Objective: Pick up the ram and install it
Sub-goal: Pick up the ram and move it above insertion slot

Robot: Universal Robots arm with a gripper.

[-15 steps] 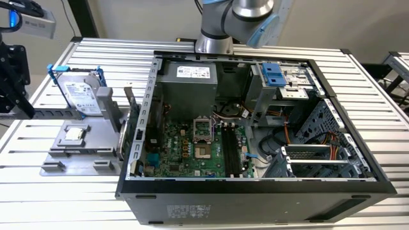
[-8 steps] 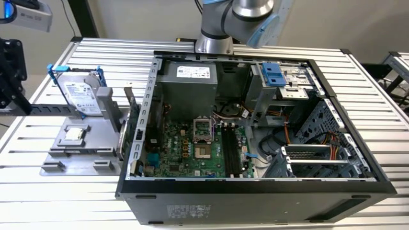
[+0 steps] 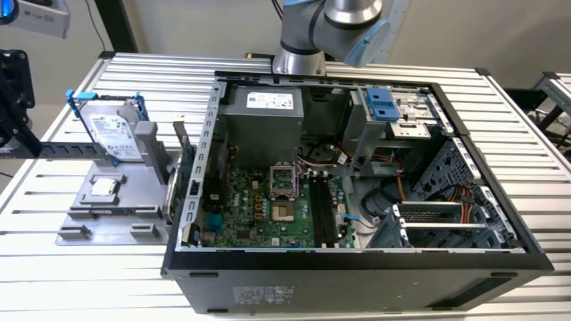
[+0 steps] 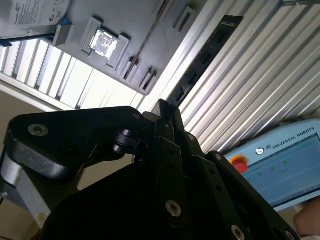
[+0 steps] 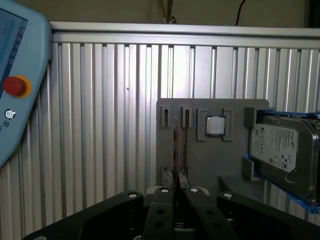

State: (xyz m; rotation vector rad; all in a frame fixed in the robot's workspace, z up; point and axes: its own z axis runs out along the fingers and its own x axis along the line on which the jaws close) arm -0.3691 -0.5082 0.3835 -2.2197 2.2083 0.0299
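exterior view, long thin dark ram stick (image 3: 98, 148) held level over the flat grey holder tray (image 3: 134, 190), open black computer case (image 3: 357, 261) just beside the tray, second wrist view, black fingers (image 4: 165, 125) clamped on the ram, first wrist view, ram edge-on above the tray

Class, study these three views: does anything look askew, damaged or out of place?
Nothing looks damaged or spilled. The ram is simply held in the gripper, and the hard drive leans in its grey holder, seemingly by design.
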